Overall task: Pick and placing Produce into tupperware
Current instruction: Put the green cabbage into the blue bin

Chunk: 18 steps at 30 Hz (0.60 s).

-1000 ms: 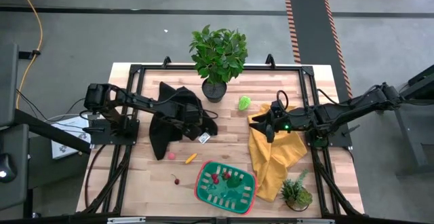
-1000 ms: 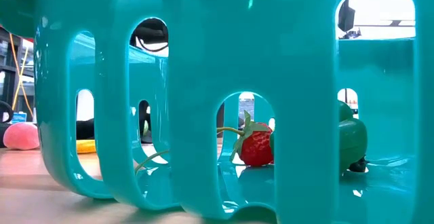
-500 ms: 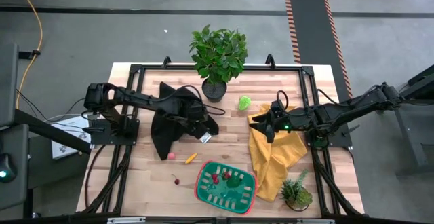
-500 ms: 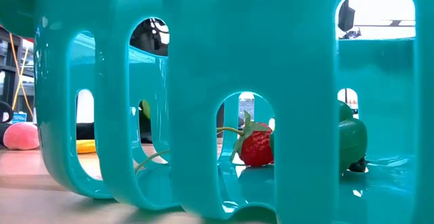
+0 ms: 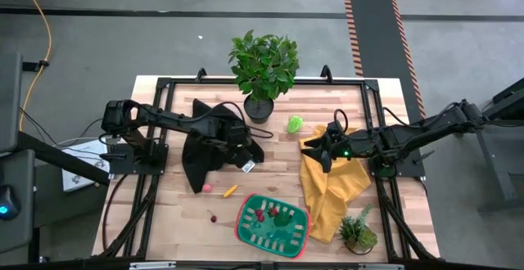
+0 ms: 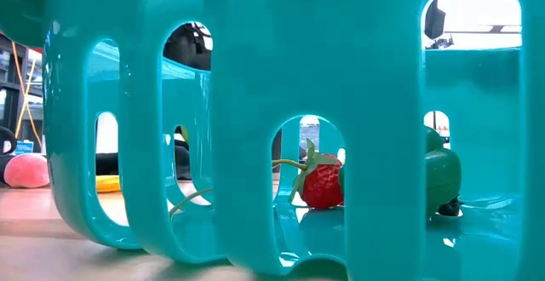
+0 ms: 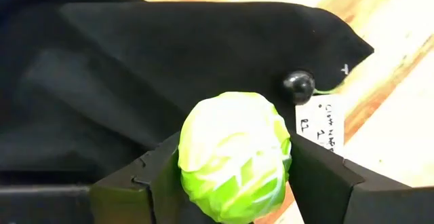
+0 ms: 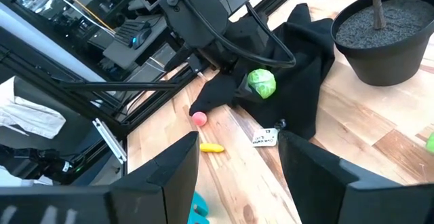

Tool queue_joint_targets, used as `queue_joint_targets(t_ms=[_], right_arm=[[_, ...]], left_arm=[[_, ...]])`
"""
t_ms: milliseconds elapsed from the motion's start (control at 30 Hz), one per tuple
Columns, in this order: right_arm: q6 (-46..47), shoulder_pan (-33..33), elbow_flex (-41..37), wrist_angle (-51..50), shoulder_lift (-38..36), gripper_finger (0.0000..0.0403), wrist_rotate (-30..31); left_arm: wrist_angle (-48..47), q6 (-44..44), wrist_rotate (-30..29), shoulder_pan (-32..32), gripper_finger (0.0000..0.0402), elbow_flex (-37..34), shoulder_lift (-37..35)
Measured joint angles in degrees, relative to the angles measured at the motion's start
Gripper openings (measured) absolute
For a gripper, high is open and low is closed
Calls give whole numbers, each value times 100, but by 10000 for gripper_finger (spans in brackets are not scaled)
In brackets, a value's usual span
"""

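A lime-green leafy toy cabbage ball (image 7: pixel 234 157) is clamped between the two dark fingers of the left end effector (image 7: pixel 230 176), above a crumpled black cloth (image 5: pixel 205 151) on the left half of the pale wooden worktop (image 5: pixel 168 221). The green tray-like tupperware with a red rim (image 5: pixel 273 220) sits at the worktop's near edge, well apart from that ball. It holds a red toy strawberry (image 6: pixel 323 186) and a dark green piece (image 6: pixel 442 172). A second lime-green toy (image 5: pixel 295 123) lies beside the black pot of a leafy plant (image 5: pixel 263 67). A pink ball (image 5: pixel 208 188), a small yellow-orange piece (image 5: pixel 231 191) and a small red piece (image 5: pixel 213 217) lie on bare wood left of the tupperware. The right end effector (image 5: pixel 326 149) hovers over a yellow cloth (image 5: pixel 332 188), fingers parted, holding nothing.
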Motion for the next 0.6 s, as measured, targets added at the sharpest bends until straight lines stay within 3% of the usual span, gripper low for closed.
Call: queue_joint_targets(t_ms=[167, 400, 600], right_arm=[[-38, -2, 0, 0, -2, 193, 12], [-40, -1, 0, 0, -2, 193, 14], [-84, 0, 0, 0, -2, 193, 38]], left_arm=[[0, 71, 228, 0, 205, 0, 0], [11, 86, 447, 0, 221, 0, -2], [42, 86, 665, 0, 205, 0, -1]])
